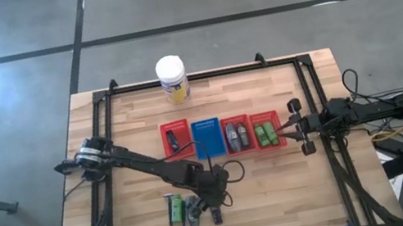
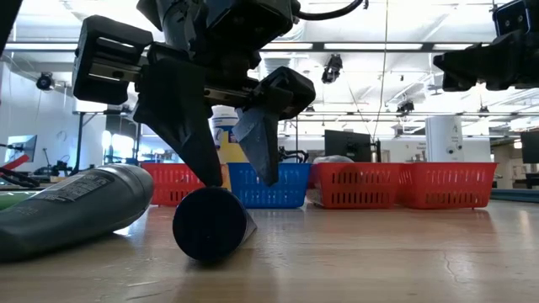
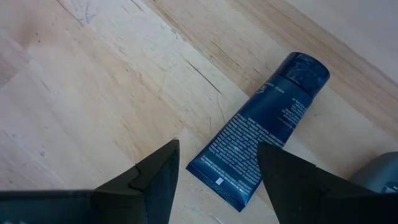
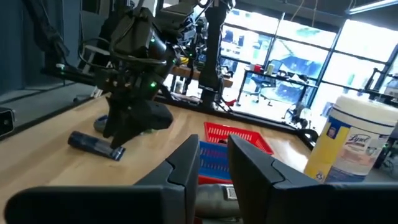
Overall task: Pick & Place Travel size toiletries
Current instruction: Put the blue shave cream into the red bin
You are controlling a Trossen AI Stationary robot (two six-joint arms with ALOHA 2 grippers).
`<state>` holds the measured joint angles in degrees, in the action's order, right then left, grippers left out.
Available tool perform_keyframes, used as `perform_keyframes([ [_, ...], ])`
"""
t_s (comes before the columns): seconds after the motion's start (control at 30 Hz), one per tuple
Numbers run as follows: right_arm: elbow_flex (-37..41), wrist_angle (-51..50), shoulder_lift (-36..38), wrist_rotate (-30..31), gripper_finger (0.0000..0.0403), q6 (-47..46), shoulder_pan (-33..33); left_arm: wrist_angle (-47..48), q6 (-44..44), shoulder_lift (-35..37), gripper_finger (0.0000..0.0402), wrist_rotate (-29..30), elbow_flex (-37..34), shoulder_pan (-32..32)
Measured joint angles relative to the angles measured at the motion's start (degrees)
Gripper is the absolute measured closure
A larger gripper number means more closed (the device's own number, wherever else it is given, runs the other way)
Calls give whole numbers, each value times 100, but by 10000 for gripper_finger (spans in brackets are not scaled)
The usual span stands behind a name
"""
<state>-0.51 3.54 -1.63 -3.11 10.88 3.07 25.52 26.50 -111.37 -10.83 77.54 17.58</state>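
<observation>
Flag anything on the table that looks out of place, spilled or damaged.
Nothing is spilled or visibly damaged. Only the loose toiletries still lie outside the baskets, near the table's front edge; the left end effector hangs open over a dark blue tube among them. The white jar stands upright at the back.

The blue tube's (image 3: 258, 140) crimped end shows between the left gripper's (image 3: 217, 180) fingers in the left wrist view. A grey tube (image 3: 379, 174) is cut off at that picture's edge. In the high view the tubes (image 1: 189, 209) beneath the left arm can be told apart, and the red baskets' (image 1: 266, 132) contents include grey and green bottles.
</observation>
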Motion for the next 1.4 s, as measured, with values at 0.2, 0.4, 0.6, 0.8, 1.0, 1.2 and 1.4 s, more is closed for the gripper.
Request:
perform_keyframes([
  [0.2, 0, -27, 0, -107, 322, -574, 4, 23, 2, 0, 181, 0, 0, 0],
  [0.4, 0, -96, -9, -99, 353, -1158, 4, 24, 60, 0, 181, 0, 0, -5],
  [0.6, 0, -244, -37, -43, 393, -1351, 4, 28, 64, 0, 181, 0, 0, -7],
  [0.8, -2, 38, -26, -123, 395, -654, 4, 35, 66, 0, 181, 0, 0, -7],
  [1.0, -2, -175, -36, -103, 395, -1198, 2, 33, 66, 0, 181, 0, 0, -7],
  [1.2, -2, -180, -36, -99, 395, -1247, 2, 31, 66, 0, 181, 1, 0, -7],
  [1.4, -2, -180, -35, -69, 395, -1206, 2, 28, 66, 0, 181, 2, 0, -7],
])
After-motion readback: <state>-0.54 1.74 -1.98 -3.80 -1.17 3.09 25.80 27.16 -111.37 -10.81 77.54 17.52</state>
